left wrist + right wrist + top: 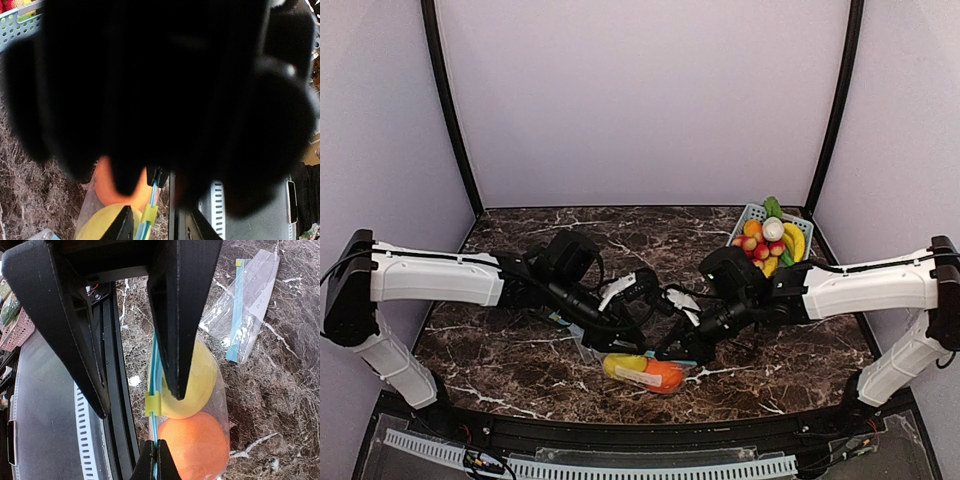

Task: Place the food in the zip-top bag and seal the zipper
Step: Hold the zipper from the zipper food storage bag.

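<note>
A clear zip-top bag (645, 372) lies near the table's front edge, holding a yellow oblong food piece (200, 380) and an orange ball (197, 450). Its blue zipper strip (155, 365) stands on edge and carries a yellow slider (154, 404). My right gripper (156, 442) is shut on the strip's end just past the slider. My left gripper (159, 209) is open and straddles the strip at the slider (148, 215), jaws apart on either side. In the left wrist view the right gripper (157, 176) and its dark body block most of the picture. Both grippers meet over the bag (655, 345).
A light blue basket (752, 215) at the back right holds more toy food (765, 240). A second, empty zip-top bag (245, 305) lies flat behind the filled one. The black table frame (112, 390) runs right beside the bag.
</note>
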